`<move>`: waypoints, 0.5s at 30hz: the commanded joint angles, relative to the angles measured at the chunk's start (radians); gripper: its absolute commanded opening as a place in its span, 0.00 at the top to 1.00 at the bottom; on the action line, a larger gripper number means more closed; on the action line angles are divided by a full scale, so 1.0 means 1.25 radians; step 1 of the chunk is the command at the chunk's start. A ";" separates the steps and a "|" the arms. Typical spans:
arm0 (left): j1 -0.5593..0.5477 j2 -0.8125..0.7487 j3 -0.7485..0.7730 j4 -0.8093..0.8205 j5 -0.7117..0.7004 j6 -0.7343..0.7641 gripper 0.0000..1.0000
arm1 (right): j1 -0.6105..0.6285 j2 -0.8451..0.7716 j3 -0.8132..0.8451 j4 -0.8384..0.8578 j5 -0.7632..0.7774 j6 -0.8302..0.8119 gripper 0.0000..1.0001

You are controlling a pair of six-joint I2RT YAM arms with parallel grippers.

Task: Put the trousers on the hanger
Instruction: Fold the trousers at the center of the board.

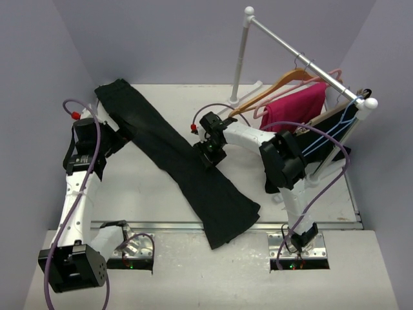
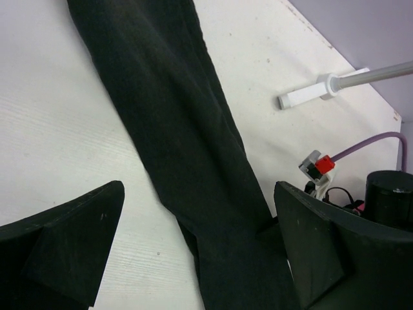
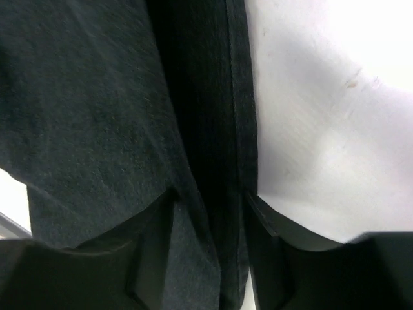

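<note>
Trousers (image 1: 174, 161) lay diagonally from far-left corner to near edge. Right gripper (image 3: 206, 219) was opening at their right-hand fold (mid-length). Left gripper (image 2: 200, 219) hovered above, fingers spread.

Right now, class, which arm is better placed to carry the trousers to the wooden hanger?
Right. The right gripper is opening over the trousers at their edge, mid-length, and the hanger hangs on the rail on its side. The left gripper is open above the far part.

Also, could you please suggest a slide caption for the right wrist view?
Right gripper opening over a fold along the edge of the black trousers on the white table.
</note>
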 commanded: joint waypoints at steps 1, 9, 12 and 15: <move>-0.006 0.058 0.056 0.043 -0.017 -0.037 0.00 | 0.006 -0.097 0.000 0.028 0.019 0.013 0.01; -0.041 0.328 0.239 0.109 -0.071 -0.174 0.00 | 0.132 -0.341 -0.248 0.173 0.117 0.075 0.01; -0.052 0.504 0.384 0.108 -0.090 -0.194 0.01 | 0.164 -0.349 -0.342 0.218 0.084 0.096 0.01; -0.058 0.673 0.548 0.019 -0.116 -0.191 0.02 | 0.170 -0.343 -0.399 0.246 0.063 0.102 0.01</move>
